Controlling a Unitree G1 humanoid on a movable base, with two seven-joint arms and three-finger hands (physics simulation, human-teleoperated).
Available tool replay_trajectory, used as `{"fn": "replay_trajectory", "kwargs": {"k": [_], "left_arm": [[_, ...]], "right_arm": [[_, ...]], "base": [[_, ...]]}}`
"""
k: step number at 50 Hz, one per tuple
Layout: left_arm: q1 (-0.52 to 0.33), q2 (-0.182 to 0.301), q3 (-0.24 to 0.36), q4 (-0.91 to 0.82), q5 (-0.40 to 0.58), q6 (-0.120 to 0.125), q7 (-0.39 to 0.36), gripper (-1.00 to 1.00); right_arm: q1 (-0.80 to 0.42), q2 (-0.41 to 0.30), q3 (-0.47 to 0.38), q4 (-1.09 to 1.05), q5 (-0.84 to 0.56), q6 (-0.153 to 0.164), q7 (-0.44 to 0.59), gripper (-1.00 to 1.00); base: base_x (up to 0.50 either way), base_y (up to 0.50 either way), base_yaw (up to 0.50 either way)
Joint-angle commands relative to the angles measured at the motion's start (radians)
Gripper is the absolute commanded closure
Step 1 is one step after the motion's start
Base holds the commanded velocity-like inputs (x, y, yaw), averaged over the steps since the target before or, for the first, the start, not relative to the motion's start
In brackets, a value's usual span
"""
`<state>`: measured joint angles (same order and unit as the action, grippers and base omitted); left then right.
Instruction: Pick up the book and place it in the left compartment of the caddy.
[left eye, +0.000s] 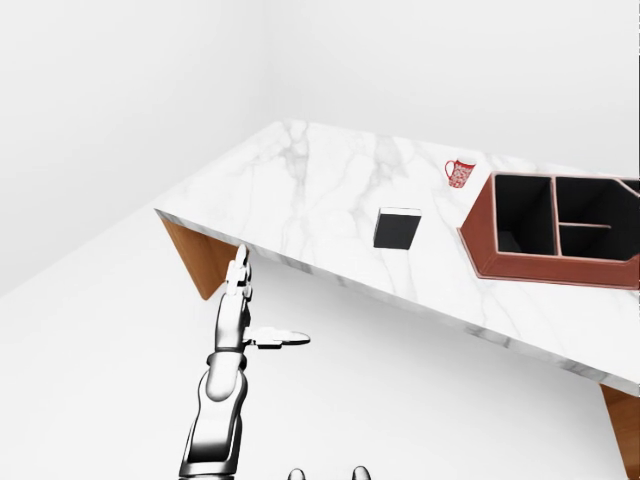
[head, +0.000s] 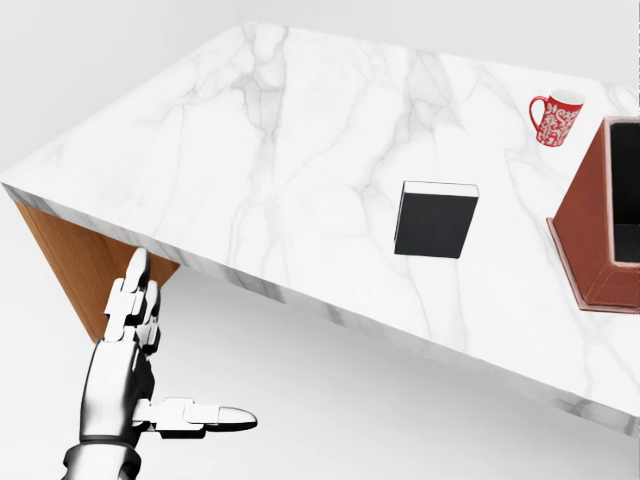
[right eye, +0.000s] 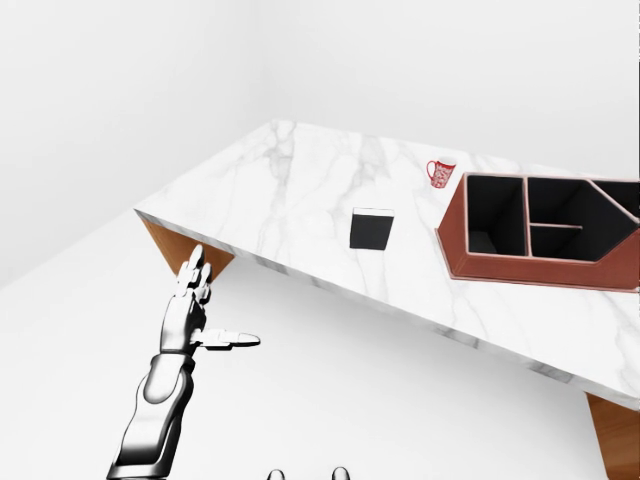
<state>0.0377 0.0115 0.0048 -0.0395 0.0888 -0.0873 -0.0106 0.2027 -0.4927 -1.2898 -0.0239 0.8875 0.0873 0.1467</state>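
Note:
The black book stands upright on the white marble table, near the table's near edge. To its right stands the red-brown caddy, whose large left compartment looks bare inside. My left hand hangs open over the floor at the lower left of the head view, thumb out to the right, well short of the table and the book, holding nothing. Two small metal tips poke over the bottom edge of the eye views; whether they belong to my right hand is unclear.
A red patterned mug stands on the table beyond the book, by the caddy's far corner. The table's wooden leg drops below its left corner, just above my left hand. White floor lies between me and the table edge.

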Motion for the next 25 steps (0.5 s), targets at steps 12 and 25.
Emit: {"fn": "replay_trajectory", "kwargs": {"k": [12,25], "left_arm": [[-0.002,0.001,0.002,0.008,-0.003,0.0,-0.001,-1.0],[-0.002,0.0,-0.001,0.006,0.003,0.0,-0.001,-1.0]], "right_arm": [[0.001,0.005,0.001,-0.003,-0.002,0.0,0.008,-1.0],[0.003,0.005,-0.002,-0.007,0.0,0.0,0.008,-1.0]], "base": [[0.11,-0.23,0.0],[0.11,-0.23,0.0]]}}
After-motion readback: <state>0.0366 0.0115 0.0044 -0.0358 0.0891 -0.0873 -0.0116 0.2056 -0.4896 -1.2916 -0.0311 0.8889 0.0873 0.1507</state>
